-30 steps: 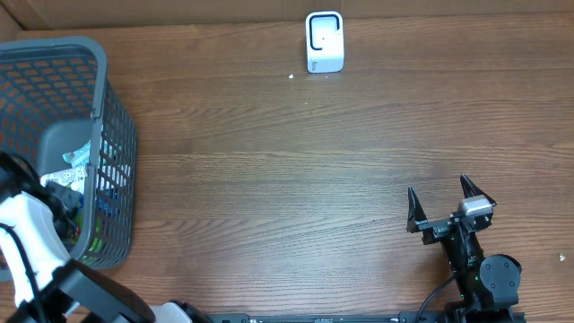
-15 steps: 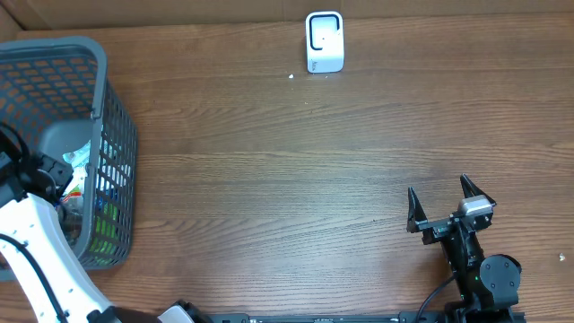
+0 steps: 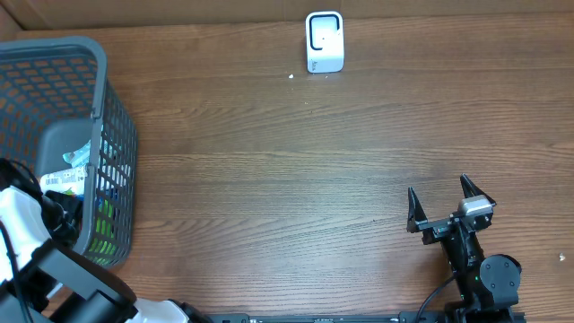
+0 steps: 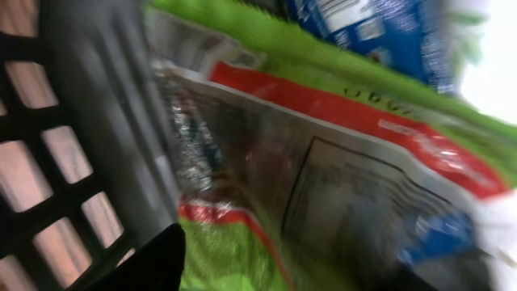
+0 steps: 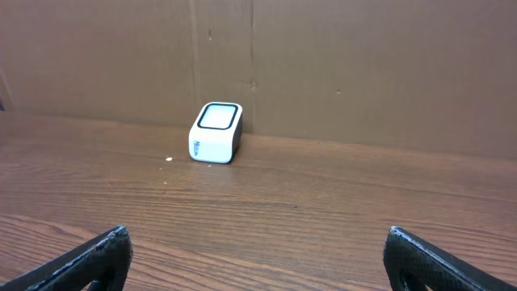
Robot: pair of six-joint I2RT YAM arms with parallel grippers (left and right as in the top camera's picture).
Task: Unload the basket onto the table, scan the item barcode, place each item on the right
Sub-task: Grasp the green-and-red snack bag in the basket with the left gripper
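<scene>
From overhead, the grey mesh basket (image 3: 56,135) sits at the left edge of the wooden table (image 3: 269,179), and the left arm (image 3: 20,220) reaches in over its near side, with the left gripper (image 3: 61,213) down among the stuff inside. The item, a packet (image 3: 65,179) with a white label facing up, is lying in the basket right by that gripper. The little white scanner (image 3: 324,41) stands at the far edge, about the middle, and the right gripper (image 3: 438,188) is over by the near right corner, fingers spread wide with nothing between them. The left wrist cam is pretty blurry: it shows the basket wall on the left, a crinkly green-and-red packet (image 4: 323,162) filling most of the frame and a blue one (image 4: 363,24) above it. One dark finger (image 4: 149,259) shows at the bottom, and honestly I can't tell if the jaws are gripping anything. On the right wrist cam, both fingers (image 5: 97,259) sit far apart at the bottom corners, the scanner is straight ahead against the cardboard wall (image 5: 363,65), and there's bare table in between.
</scene>
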